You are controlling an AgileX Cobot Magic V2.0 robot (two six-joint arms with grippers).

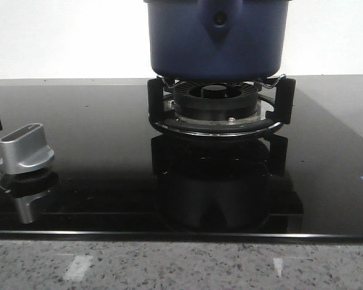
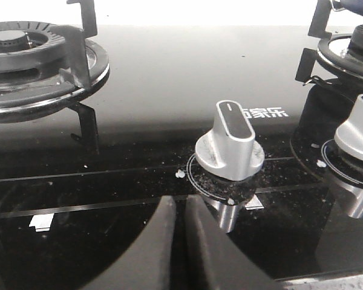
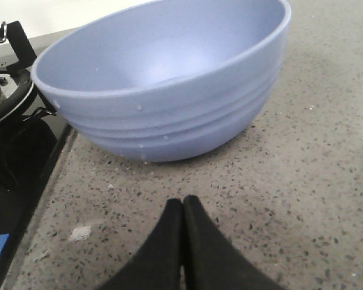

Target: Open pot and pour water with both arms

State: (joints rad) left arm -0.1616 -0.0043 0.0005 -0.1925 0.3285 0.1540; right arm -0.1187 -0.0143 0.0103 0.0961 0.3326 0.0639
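The dark navy-blue pot [image 1: 216, 42] stands on the burner grate [image 1: 221, 106] at the back middle of the front view; its handle bracket with a round rivet faces me and its top is cut off. My left gripper [image 2: 180, 205] is shut and empty, low over the black glass hob just in front of a silver knob [image 2: 230, 148]. My right gripper [image 3: 183, 204] is shut and empty over the speckled stone counter, just in front of an empty light-blue bowl [image 3: 169, 78]. Neither gripper shows in the front view.
A silver knob [image 1: 25, 148] sits at the front left of the black glass hob [image 1: 97, 157]. A second knob [image 2: 358, 130] and a second burner [image 2: 30, 60] show in the left wrist view. The hob's edge [image 3: 42, 181] meets the counter beside the bowl.
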